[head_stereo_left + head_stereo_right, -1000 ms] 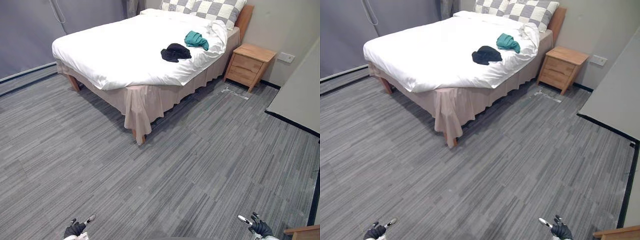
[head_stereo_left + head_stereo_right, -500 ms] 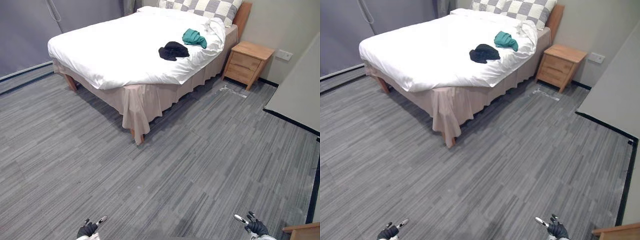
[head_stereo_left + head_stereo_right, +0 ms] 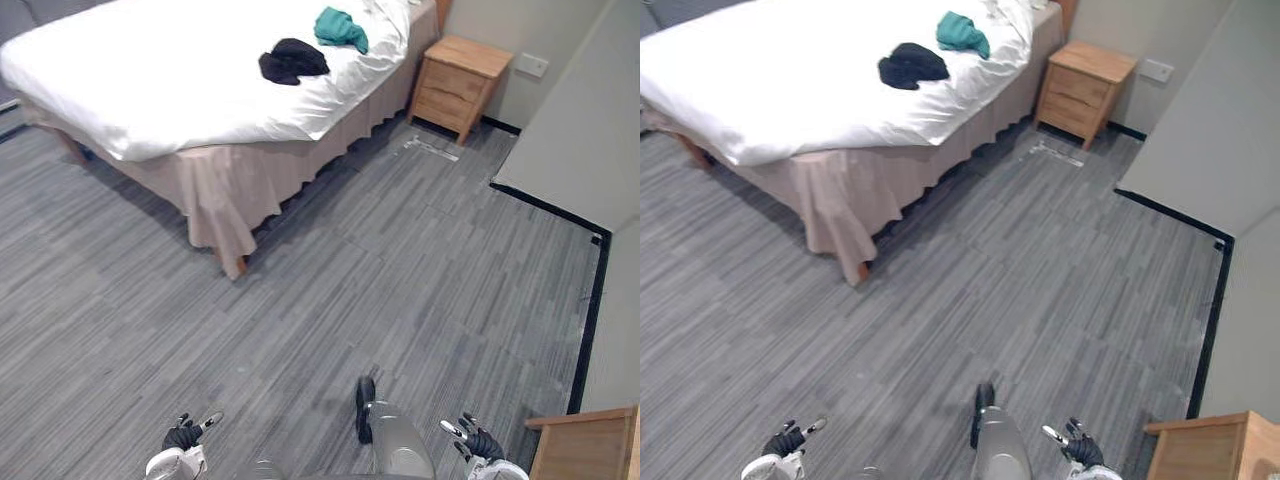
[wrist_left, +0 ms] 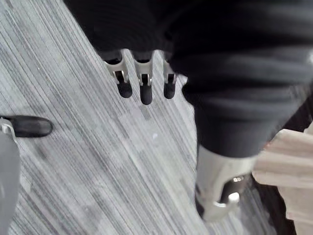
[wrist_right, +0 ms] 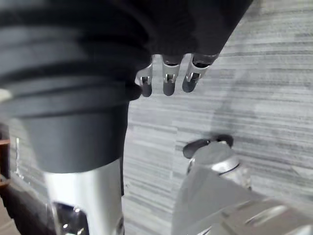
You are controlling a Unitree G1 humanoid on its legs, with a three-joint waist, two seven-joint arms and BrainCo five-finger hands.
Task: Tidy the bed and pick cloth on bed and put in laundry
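Observation:
A black cloth (image 3: pixel 292 60) lies crumpled on the white duvet of the bed (image 3: pixel 150 90), near its right side. A teal cloth (image 3: pixel 340 27) sits just beyond it, toward the head of the bed. Both are far from my hands. My left hand (image 3: pixel 183 438) hangs low over the grey floor at the bottom left, its fingers (image 4: pixel 142 88) straight and holding nothing. My right hand (image 3: pixel 478 443) hangs at the bottom right, its fingers (image 5: pixel 166 81) likewise relaxed and empty.
A wooden nightstand (image 3: pixel 458 82) stands right of the bed's head, with a wall socket (image 3: pixel 531 65) beside it. A grey partition (image 3: pixel 570 120) with a black base strip runs along the right. A wooden piece of furniture (image 3: pixel 585 445) sits at the bottom right corner.
The whole picture has shifted: the camera has tipped down and come nearer the bed's right side. Both hands still hang low and empty. The cloths have not moved on the bed.

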